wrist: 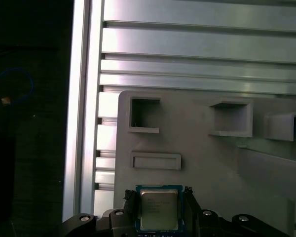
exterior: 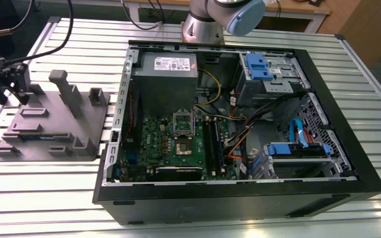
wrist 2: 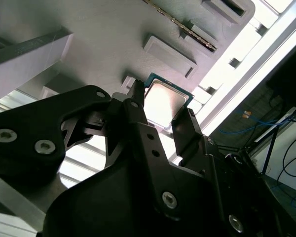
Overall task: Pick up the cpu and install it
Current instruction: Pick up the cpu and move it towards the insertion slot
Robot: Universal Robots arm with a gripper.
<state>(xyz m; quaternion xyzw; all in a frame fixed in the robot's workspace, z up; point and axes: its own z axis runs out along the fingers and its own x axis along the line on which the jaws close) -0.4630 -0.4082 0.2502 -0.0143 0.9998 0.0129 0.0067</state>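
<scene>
We see the end effector [wrist 2: 160, 111] down over the grey fixture [exterior: 51, 124], which lies on the slatted tabletop [exterior: 58, 198] along the edge on the exterior view's left, just beside the open computer case [exterior: 243, 198]. Its 2 fingers [wrist: 129, 202] sit against opposite edges of the cpu [wrist: 159, 210], pinching it. In both wrist views the chip lies flat, shiny top up, at the fixture's rim, next to a small raised block [wrist 2: 128, 80]. We cannot tell whether it has left the fixture's surface.

We judge the grip to be the weak point. The chip is thin and is held only by its edges, so an uneven squeeze could tip it or let it slide out. A lift that is not straight could catch a corner on the raised block and twist the chip between the fingers. Any such skew would travel with it to the socket [exterior: 182, 147] on the green board [exterior: 170, 153], where a crooked seat could damage the contacts. Loose cables [exterior: 243, 131] beside the board could also snag the arm.
</scene>
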